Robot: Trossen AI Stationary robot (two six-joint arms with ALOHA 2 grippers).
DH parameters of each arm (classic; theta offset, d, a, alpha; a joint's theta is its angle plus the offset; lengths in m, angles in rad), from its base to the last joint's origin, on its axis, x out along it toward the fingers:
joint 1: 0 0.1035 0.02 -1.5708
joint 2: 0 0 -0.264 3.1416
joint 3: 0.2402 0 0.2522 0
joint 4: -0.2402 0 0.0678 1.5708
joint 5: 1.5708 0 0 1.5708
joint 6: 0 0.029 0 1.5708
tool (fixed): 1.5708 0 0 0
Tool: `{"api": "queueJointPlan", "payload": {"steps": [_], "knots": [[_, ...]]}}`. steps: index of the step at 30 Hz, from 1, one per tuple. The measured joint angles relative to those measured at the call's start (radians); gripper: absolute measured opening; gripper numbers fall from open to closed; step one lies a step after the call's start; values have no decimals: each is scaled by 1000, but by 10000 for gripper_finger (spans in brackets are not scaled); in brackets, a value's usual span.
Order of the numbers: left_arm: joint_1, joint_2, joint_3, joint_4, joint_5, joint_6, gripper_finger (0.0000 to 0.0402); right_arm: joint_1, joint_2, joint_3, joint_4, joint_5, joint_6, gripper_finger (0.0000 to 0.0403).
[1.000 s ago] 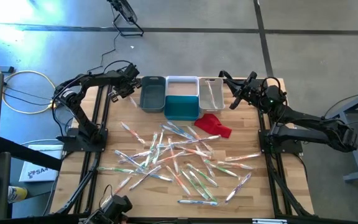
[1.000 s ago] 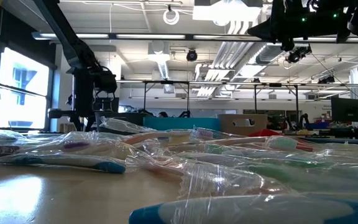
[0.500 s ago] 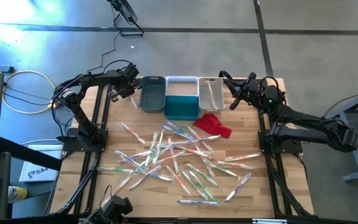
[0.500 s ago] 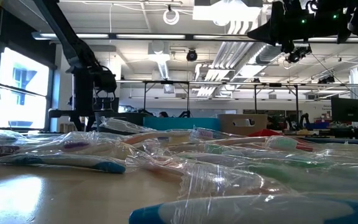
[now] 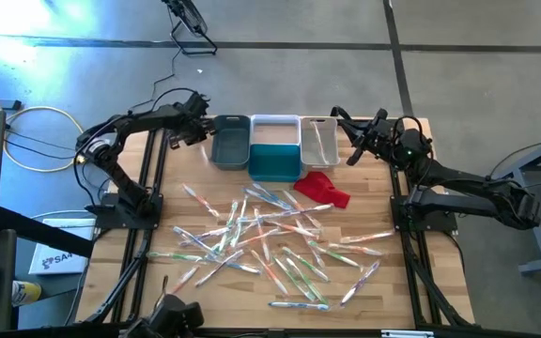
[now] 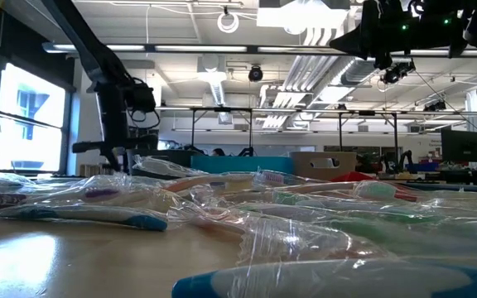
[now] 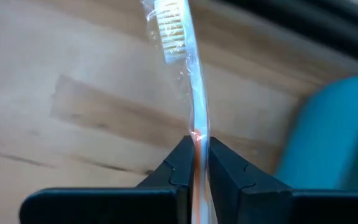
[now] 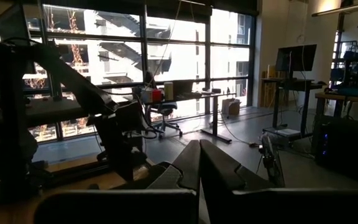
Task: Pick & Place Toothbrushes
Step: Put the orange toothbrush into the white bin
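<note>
A wrapped toothbrush (image 7: 194,118), light, thin and slick in its crinkly film, sits pinched at mid-handle in the clenched left gripper (image 7: 196,163), bristle end jutting ahead, grey bin (image 5: 230,143) just beside; the right gripper (image 8: 199,163) waits closed, empty.

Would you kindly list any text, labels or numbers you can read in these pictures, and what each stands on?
"SA…": dark letters on a white sheet on the floor left of the table; the rest is cut off and too small to read.
Toothbrush wrappers: no print legible.
Bins: no labels visible.
</note>
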Motion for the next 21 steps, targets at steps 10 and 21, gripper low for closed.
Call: {"api": "queueJointPlan", "payload": {"steps": [10,21], "knots": [[0,-67,116,7,65,206,26,0,0,0,0,2,0,2],[0,-80,321,-122,169,342,26,0,0,0,0,58,0,2]]}}
